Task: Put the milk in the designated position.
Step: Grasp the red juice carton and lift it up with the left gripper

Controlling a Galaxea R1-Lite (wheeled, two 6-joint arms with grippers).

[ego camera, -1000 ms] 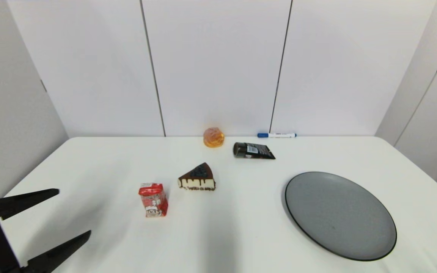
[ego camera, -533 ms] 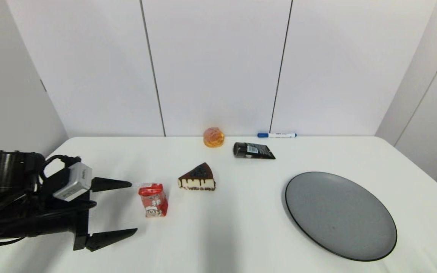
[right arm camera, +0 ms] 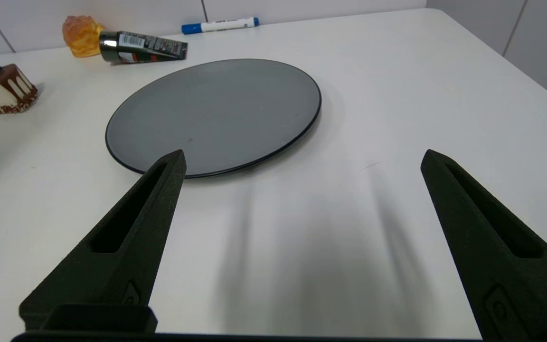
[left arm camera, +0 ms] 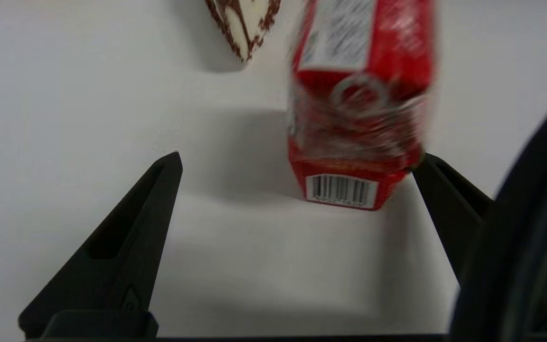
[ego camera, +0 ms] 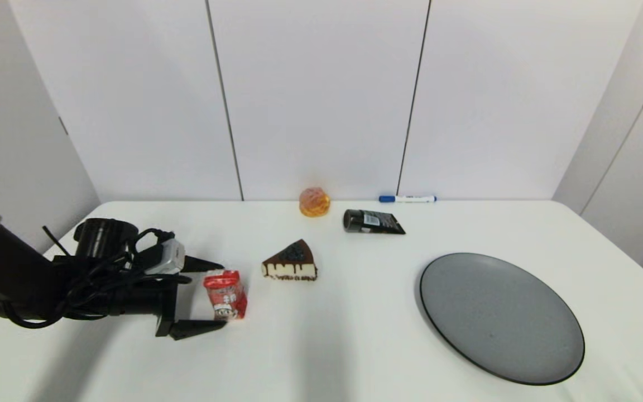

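Two fingers of the left pincer (ego camera: 216,293) are spread wide around the milk (ego camera: 225,294), nothing gripped. One fingertip (left arm camera: 432,173) looks close to touching the carton's corner, so centring is advised before closing. The right pincer (right arm camera: 302,161) hangs open near the plate (right arm camera: 216,114), idle.

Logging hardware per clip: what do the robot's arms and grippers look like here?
The left arm is matte black, with loose black cables looped over the wrist, a black cylindrical joint on top and a small silver-grey module. The left gripper has two long, black, wedge-shaped fingers tapering to points, each with a recessed slot. The right gripper has identical black slotted fingers; its arm is out of view.
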